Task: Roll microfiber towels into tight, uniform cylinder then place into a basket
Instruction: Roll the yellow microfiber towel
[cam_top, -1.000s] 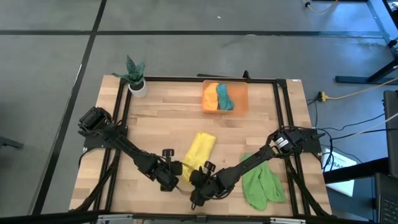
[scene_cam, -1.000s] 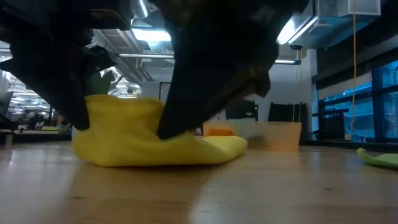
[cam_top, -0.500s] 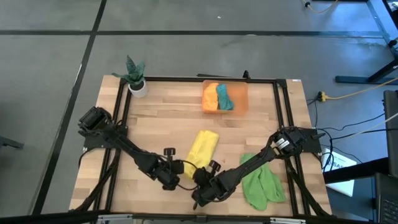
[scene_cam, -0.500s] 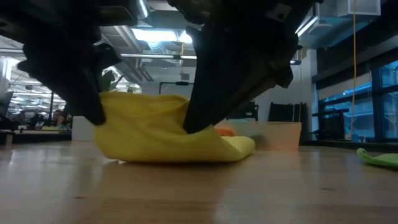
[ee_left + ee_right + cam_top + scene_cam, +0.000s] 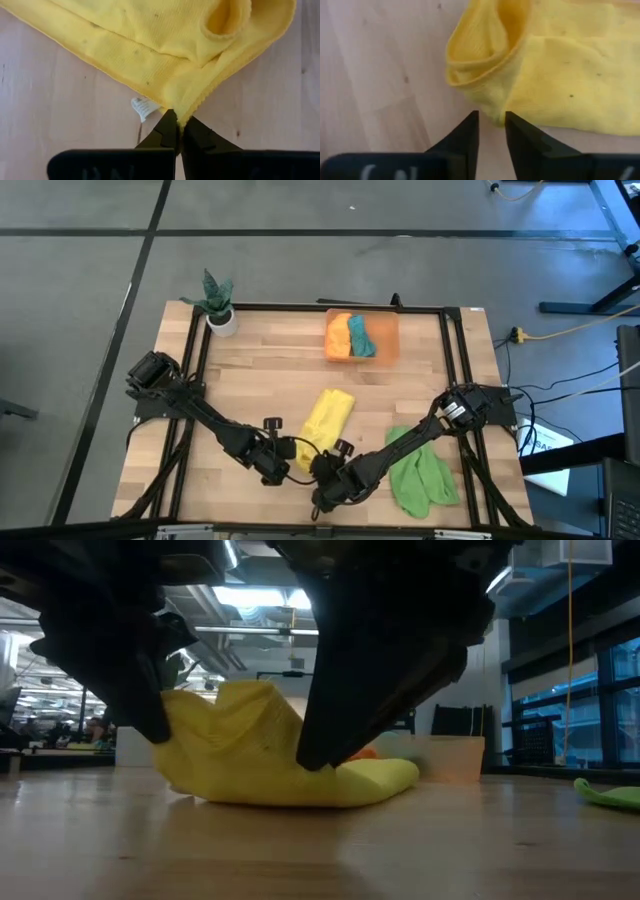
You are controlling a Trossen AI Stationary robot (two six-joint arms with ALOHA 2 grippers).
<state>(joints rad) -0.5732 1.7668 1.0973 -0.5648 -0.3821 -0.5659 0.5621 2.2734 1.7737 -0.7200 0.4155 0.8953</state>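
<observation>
Rolling step: left gripper (image 5: 178,125) stays clenched on the yellow towel (image 5: 324,417) edge at mid-table; right gripper (image 5: 491,125) fingers parted, released. Re-grip evenly, keep tension, then carry to basket (image 5: 390,348).

the yellow towel (image 5: 165,45) is soft knitted cloth, matt, finely ribbed with a stitched hem, and a small white fabric label (image 5: 144,106) sits just beside the left tool (image 5: 178,131), whose fingers are matt black plastic. under it the bench (image 5: 380,75) is pale wood, smooth with a faint sheen. the basket (image 5: 388,342) is translucent orange plastic.
</observation>
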